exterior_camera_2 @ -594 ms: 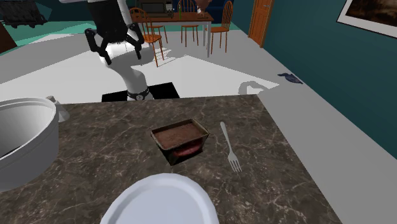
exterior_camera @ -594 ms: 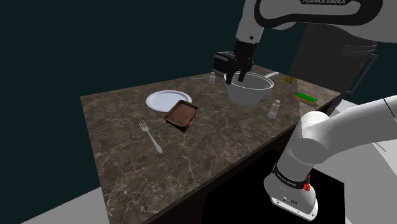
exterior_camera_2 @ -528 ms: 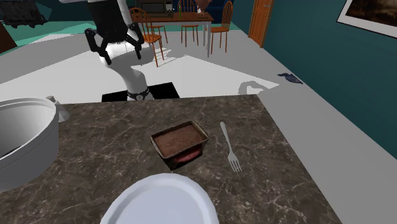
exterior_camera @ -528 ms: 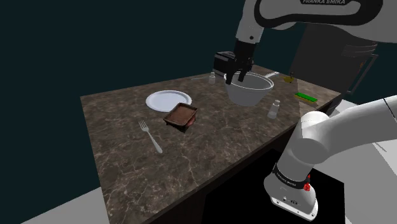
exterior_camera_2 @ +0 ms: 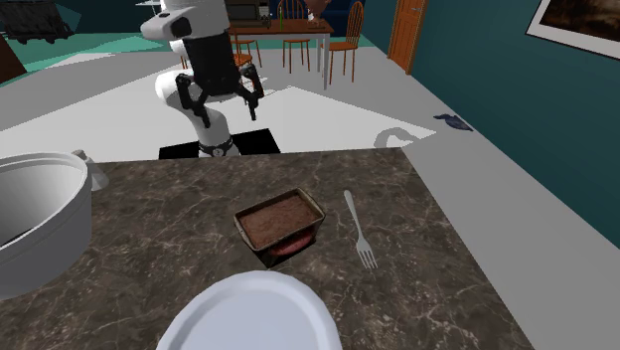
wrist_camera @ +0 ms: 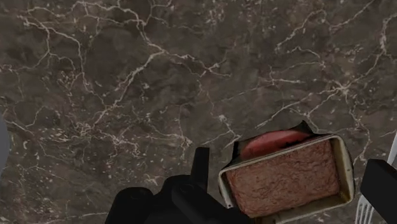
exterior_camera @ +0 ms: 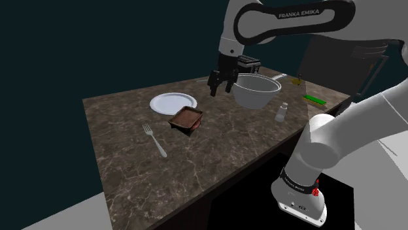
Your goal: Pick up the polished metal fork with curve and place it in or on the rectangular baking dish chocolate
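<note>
The metal fork lies flat on the dark marble counter, apart from the brown rectangular baking dish beside it. In the second exterior view the fork rests just right of the dish. My gripper hangs open and empty in the air between the dish and the big bowl, well above the counter. From across the counter the gripper shows its fingers spread. In the wrist view the gripper looks down on the dish, with the fork's tines by the right finger.
A white plate sits behind the dish, a small gap from its far edge. A large grey bowl, a small shaker, a green item and a black appliance stand toward the shoulder view's right.
The arm swung from above the bowl toward the shoulder view's left, nearer the dish. The dish has tipped and shifted slightly. Fingers stay open.
</note>
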`<state>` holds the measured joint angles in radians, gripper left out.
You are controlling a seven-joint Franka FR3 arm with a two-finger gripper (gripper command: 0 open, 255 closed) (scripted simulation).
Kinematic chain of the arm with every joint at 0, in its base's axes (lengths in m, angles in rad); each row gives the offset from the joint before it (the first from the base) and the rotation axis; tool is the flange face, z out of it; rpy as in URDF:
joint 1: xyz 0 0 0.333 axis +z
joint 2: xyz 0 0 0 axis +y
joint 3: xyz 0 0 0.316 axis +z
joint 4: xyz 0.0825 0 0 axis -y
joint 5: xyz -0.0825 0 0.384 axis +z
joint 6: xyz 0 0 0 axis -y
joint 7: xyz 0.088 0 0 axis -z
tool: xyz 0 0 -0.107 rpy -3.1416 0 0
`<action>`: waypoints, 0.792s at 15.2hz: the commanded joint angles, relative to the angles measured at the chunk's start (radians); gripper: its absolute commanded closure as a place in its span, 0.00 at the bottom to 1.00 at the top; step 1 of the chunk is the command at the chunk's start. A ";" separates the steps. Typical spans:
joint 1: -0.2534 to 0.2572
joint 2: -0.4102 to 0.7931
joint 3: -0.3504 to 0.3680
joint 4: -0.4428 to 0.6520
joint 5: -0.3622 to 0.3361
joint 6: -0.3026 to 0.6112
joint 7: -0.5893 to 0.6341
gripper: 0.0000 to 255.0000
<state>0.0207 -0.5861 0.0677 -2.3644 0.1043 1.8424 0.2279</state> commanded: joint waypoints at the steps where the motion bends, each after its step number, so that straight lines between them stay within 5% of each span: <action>1: 0.009 0.051 0.035 0.008 0.009 0.048 0.043 0.00; 12: 0.028 0.429 0.184 0.179 -0.042 0.263 0.272 0.00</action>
<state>0.0454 -0.2015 0.2367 -2.2123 0.0740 2.0873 0.4705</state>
